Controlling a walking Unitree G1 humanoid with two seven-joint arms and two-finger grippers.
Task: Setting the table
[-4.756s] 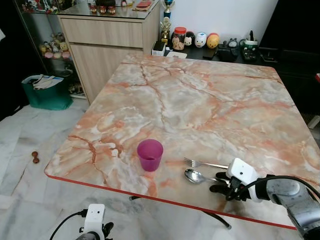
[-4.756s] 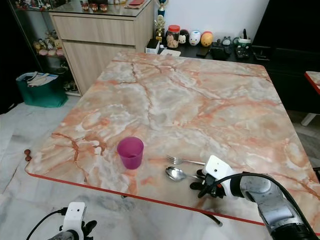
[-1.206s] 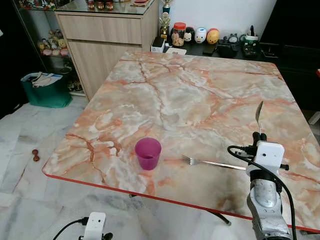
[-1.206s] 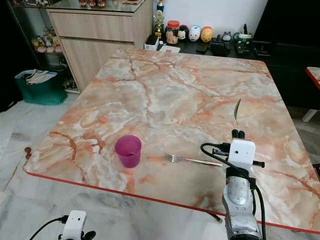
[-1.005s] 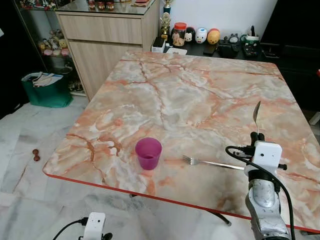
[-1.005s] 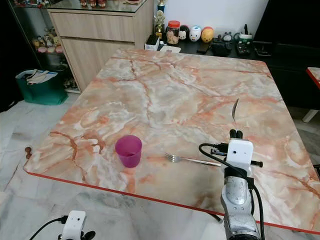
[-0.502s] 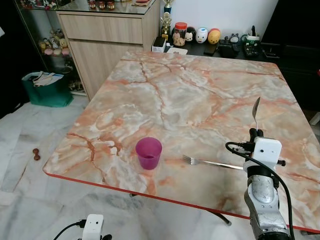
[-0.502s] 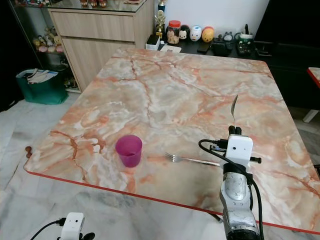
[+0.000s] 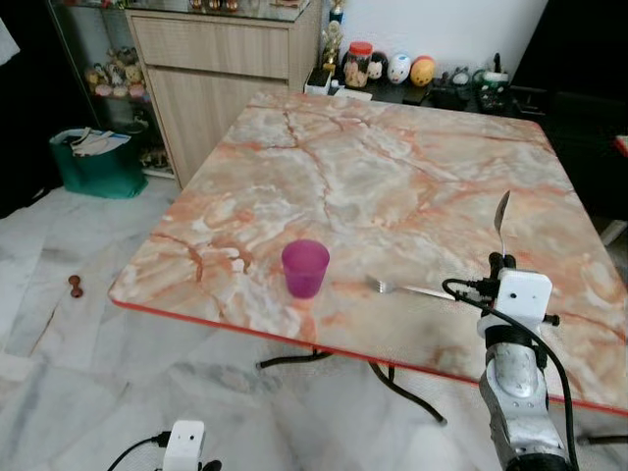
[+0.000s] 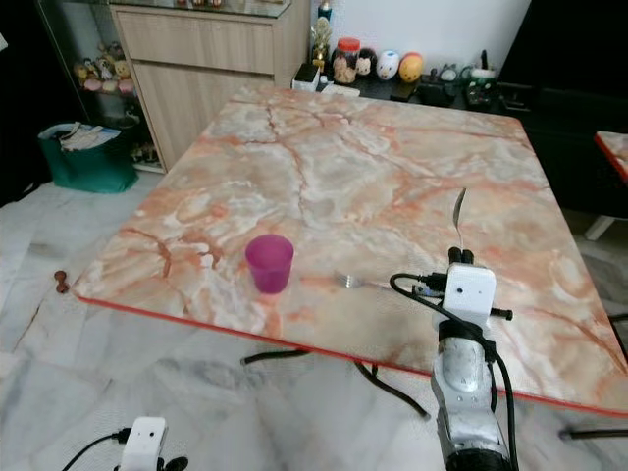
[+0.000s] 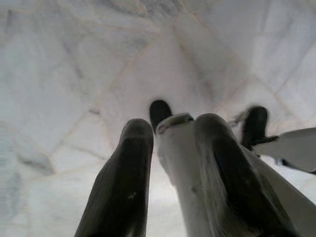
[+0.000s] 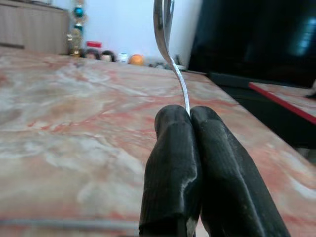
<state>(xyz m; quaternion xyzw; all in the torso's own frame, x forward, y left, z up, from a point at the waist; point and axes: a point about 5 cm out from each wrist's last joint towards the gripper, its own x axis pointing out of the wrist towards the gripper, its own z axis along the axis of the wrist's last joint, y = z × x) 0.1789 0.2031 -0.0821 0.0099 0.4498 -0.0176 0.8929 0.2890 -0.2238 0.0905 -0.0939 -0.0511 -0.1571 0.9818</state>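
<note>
R gripper point(image 10: 458, 257) is raised upright over the table's point(image 9: 392, 177) near-right part, fingers pinched on a spoon point(image 12: 167, 34), bowl up. A fork point(image 9: 407, 288) lies flat nearby. L gripper point(image 11: 168, 148) is hung low over the floor, fingers slightly parted.

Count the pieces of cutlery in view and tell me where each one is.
2. A spoon stands upright, its handle pinched between the right gripper's shut fingers above the table. A fork lies flat on the table, right of the purple cup.
</note>
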